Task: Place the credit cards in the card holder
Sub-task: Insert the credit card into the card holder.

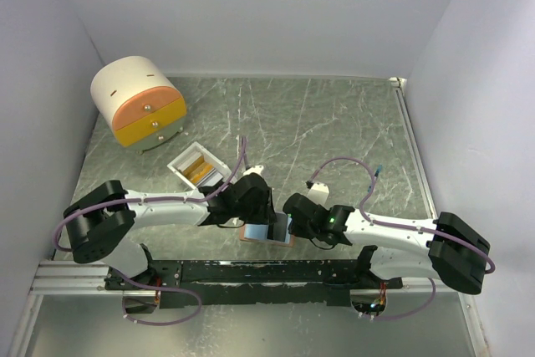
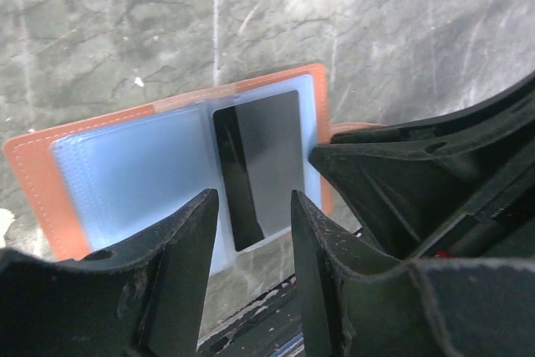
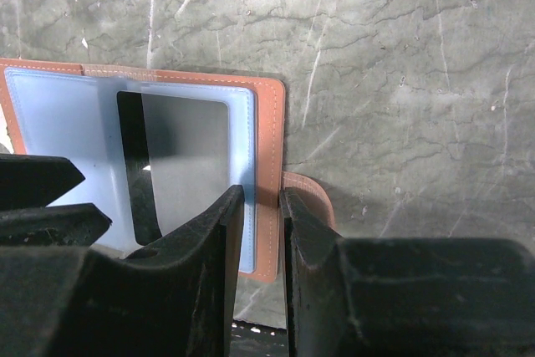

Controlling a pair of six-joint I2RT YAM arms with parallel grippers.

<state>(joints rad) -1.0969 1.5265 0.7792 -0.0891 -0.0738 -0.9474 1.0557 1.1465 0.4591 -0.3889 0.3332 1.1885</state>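
Left hand, right hand, card holder partly hidden

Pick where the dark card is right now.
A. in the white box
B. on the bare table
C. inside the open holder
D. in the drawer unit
C: the dark card lies among the pale blue sleeves of the holder, which is spread open on the table.
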